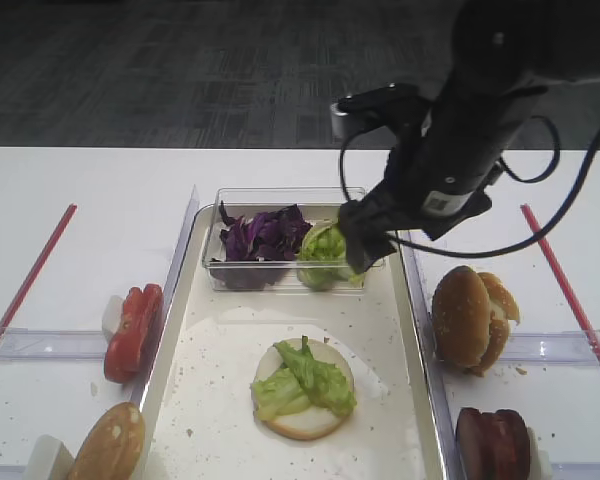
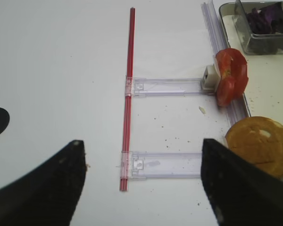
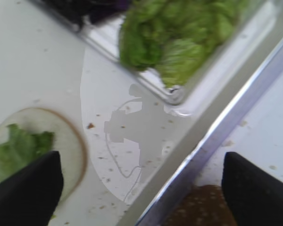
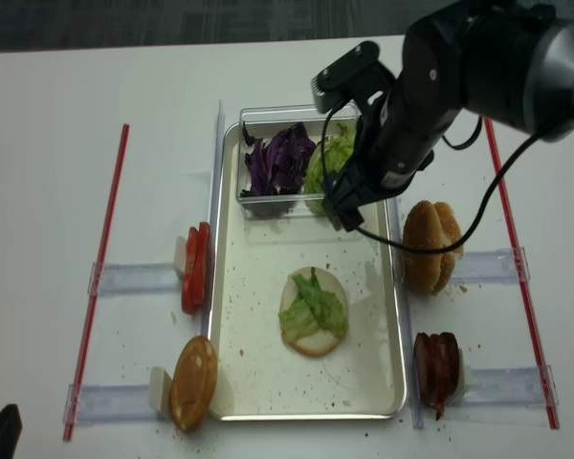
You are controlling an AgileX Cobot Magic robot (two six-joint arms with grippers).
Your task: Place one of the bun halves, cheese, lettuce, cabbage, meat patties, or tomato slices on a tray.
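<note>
A bun half point(image 1: 305, 425) lies cut face up on the tray point(image 1: 220, 360) with a lettuce leaf point(image 1: 305, 380) on top. More lettuce point(image 1: 323, 250) and purple cabbage point(image 1: 265, 237) fill a clear box point(image 1: 280, 195) at the tray's far end. My right gripper point(image 1: 365, 245) hangs open and empty over the box's right end. In its wrist view, the right gripper point(image 3: 141, 165) straddles the tray rim point(image 3: 217, 136), with lettuce point(image 3: 179, 37) ahead of it. My left gripper point(image 2: 142, 146) is open and empty over the bare table left of the tray.
Tomato slices point(image 1: 133, 330) and a bun half point(image 1: 110, 445) stand in clear holders left of the tray. Bun halves point(image 1: 472, 318) and meat patties point(image 1: 493, 440) stand in holders on the right. Red strips point(image 2: 128, 94) mark both sides of the table.
</note>
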